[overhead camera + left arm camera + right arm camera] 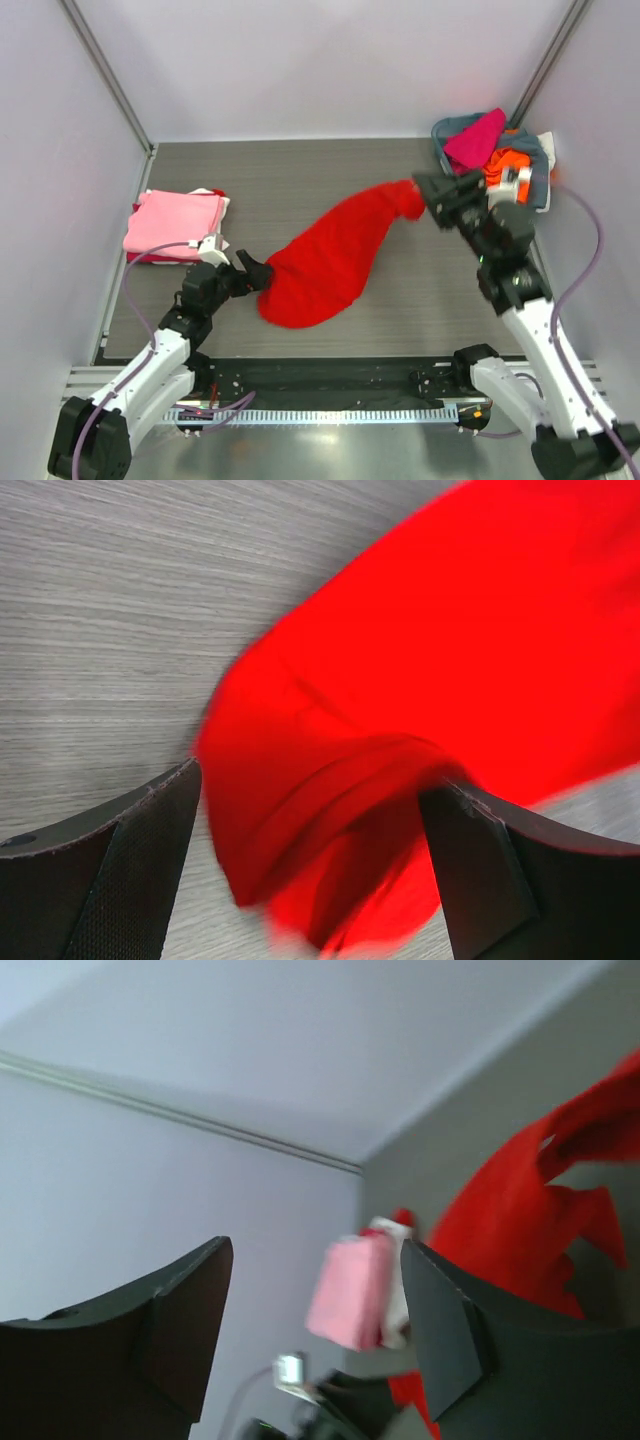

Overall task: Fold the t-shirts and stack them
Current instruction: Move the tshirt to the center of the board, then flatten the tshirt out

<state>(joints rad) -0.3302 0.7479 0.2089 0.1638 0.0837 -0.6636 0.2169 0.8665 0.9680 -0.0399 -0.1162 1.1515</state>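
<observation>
The red t-shirt (330, 260) stretches in a long, bunched shape over the middle of the desk (300, 165), from the left pincer (256, 276) up to the right pincer (438, 196), with its right end in the air. It is not flat and not folded yet. The left pincer is spread wide, low by the desk. The near end of the shirt sits in the gap between its fingers (120, 865) and is not squeezed. The right pincer is spread too. In its own camera nothing sits between its fingers (170, 1330), and the red cloth hangs off to one side. From above, the far end of the shirt looks as if it touches that pincer, but the picture is blurry there, so I cannot tell if the cloth is caught on it. A neat pink pile (172, 222) waits at the left edge of the desk. A magenta shirt (476, 140) and an orange shirt (506, 160) sit in the basket (540, 165) at the back right. Here is what could go wrong. No pincer is pinching the shirt, so it may sink into a heap. If the left pincer shuts on the thick wad, it may grab many layers and drag a lump. A pull to the left might also bump the pink pile and spoil it.
</observation>
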